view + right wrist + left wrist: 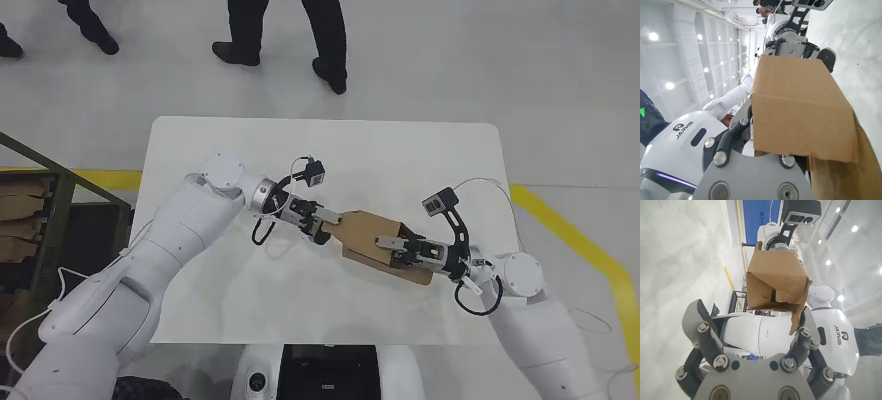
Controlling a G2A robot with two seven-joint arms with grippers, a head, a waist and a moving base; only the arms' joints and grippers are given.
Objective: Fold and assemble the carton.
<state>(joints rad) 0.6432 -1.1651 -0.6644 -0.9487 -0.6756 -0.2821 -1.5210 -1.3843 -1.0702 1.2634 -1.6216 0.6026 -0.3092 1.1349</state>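
The carton is over the middle of the bench, half squared-up. In the top view its long axis runs from 10 o'clock to 4 o'clock. The left pincer is at the 10 o'clock end, spread wide, with one finger touching a ragged flap edge. The right pincer is at the 4 o'clock end, and it is shut, gripping the carton.

Likely risks:
- The flap is already torn (the edge looks frayed), so a hard pinch or pull there may rip it further.
- The end flaps sit crooked, and pressing them now could crease the board off its fold lines.
- If only one end is held, a push from 10 o'clock could skew the carton flat or slide it away.

No label or writing can be made out on the carton's brown faces.
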